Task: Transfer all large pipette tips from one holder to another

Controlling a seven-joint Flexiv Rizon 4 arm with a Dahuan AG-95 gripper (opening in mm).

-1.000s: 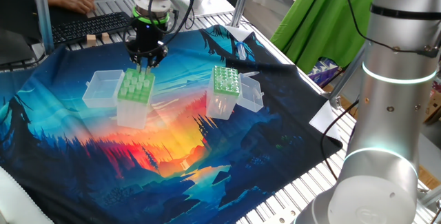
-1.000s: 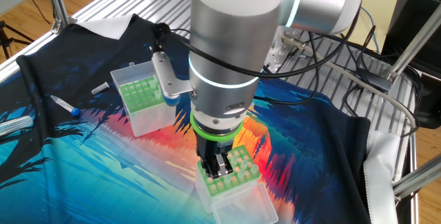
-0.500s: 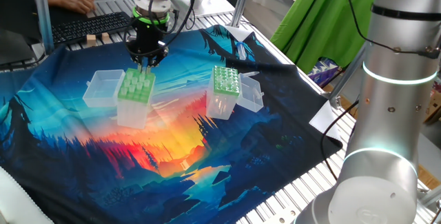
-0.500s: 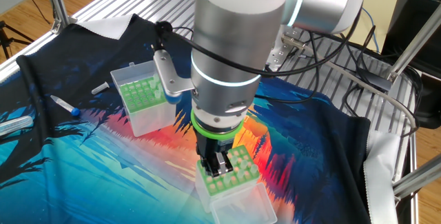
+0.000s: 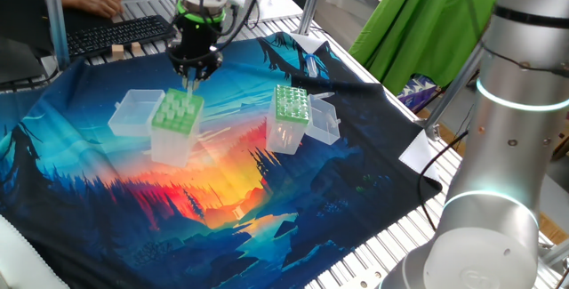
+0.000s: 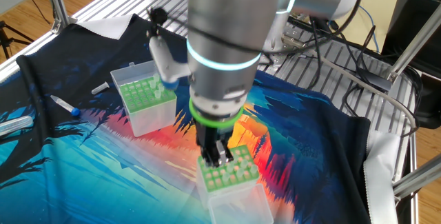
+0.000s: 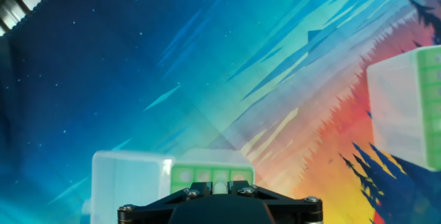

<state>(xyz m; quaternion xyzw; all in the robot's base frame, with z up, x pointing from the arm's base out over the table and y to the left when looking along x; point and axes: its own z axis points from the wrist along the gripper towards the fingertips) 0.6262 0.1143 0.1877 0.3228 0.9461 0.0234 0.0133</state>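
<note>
The holder with the light-green wide-holed top (image 5: 174, 111) stands at the left with its clear lid (image 5: 132, 113) hinged open; several large pipette tips sit in its holes. It also shows at the bottom of the other fixed view (image 6: 230, 171) and in the hand view (image 7: 210, 172). My gripper (image 5: 192, 72) hangs just above its far edge, also seen in the other fixed view (image 6: 217, 156). In the hand view my gripper (image 7: 213, 187) is shut on a whitish large pipette tip (image 7: 214, 185). The narrower box with the darker-green finely holed top (image 5: 291, 105) stands to the right.
The narrower box shows at the left in the other fixed view (image 6: 141, 94) and at the right edge of the hand view (image 7: 406, 107). A small blue-capped tube (image 6: 65, 106) lies on the printed cloth. A keyboard (image 5: 116, 33) sits beyond the cloth.
My gripper has risen from the light-green holder, drawing a pipette tip up with it. Both boxes stayed in place.
</note>
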